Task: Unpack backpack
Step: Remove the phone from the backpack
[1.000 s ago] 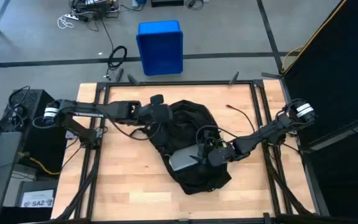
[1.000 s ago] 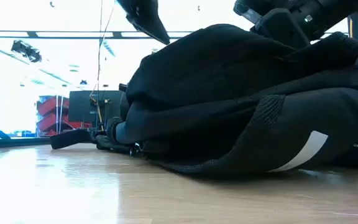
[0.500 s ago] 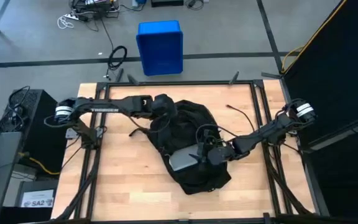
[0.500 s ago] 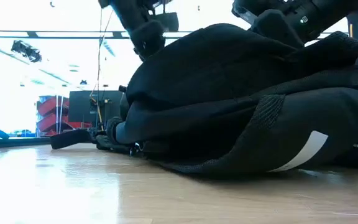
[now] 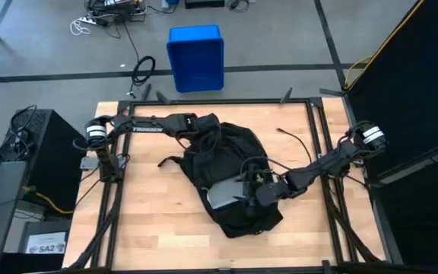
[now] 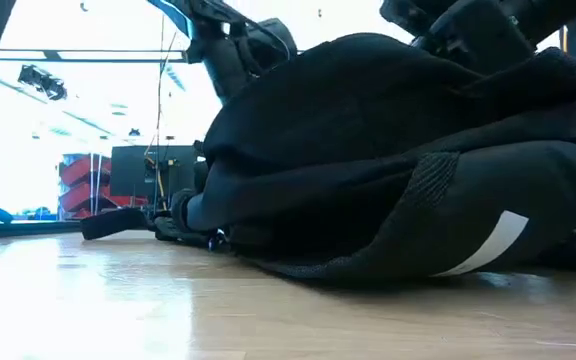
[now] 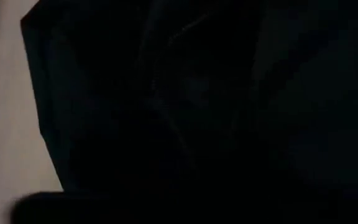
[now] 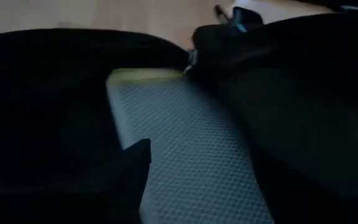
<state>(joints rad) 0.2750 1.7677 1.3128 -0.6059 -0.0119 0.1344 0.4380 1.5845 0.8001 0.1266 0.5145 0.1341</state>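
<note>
Right, the left end effector (image 5: 207, 128) is pressed against the far left edge of the backpack (image 5: 230, 164), up at its rounded top; its wrist camera sees mostly dark fabric, so I cannot tell how far the fingers are spread. Over on the right, the right end effector (image 5: 248, 190) sits low on the middle of the bag, right at a grey flat item (image 5: 223, 196) that pokes out of the opening. From its own wrist view one dark finger (image 8: 129, 165) lies just beside the grey textured surface (image 8: 185, 155), with black fabric folded around it; whether the fingers are pinching anything I cannot tell.

The backpack lies slumped in the middle of the wooden bench (image 5: 150, 221), a strap trailing off to the left. From table height a white reflective stripe (image 6: 483, 245) shows on its near side.

Beyond the far edge, a blue bin (image 5: 195, 57) stands on the grey floor, with cables (image 5: 144, 70) coiled beside it. A black cabinet (image 5: 33, 152) stands to the left of the bench.
</note>
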